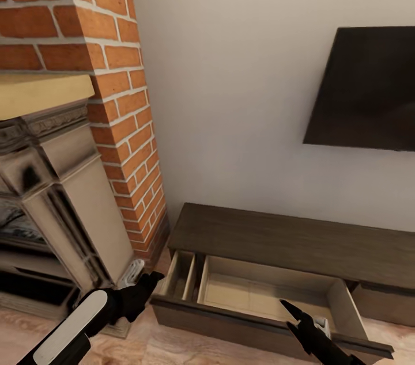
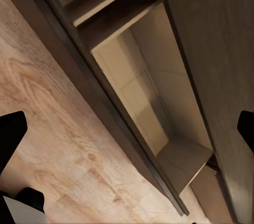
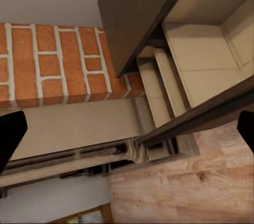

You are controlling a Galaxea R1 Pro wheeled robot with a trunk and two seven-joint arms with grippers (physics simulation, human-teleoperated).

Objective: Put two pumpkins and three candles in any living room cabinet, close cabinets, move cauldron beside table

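Observation:
The cabinet (image 1: 288, 244) is a long, low dark-brown unit against the wall. Its left drawer (image 1: 259, 296) stands pulled out, and the pale beige inside holds nothing, with a narrow divided section at its left end. My left gripper (image 1: 151, 283) hovers open just left of the drawer's front corner. My right gripper (image 1: 288, 316) is open over the drawer's front edge, near its right end. The left wrist view looks along the drawer (image 2: 143, 91) with the fingertips (image 2: 10, 134) spread wide. The right wrist view takes in the drawer (image 3: 206, 60) too. Pumpkins, candles, cauldron and table are out of view.
A red brick chimney (image 1: 69, 19) and a carved stone fireplace surround (image 1: 57, 181) stand close on the left of the cabinet. A dark TV (image 1: 369, 88) hangs on the wall above it. A second drawer front (image 1: 383, 301) on the right is shut. Wood floor (image 1: 173, 348) lies in front.

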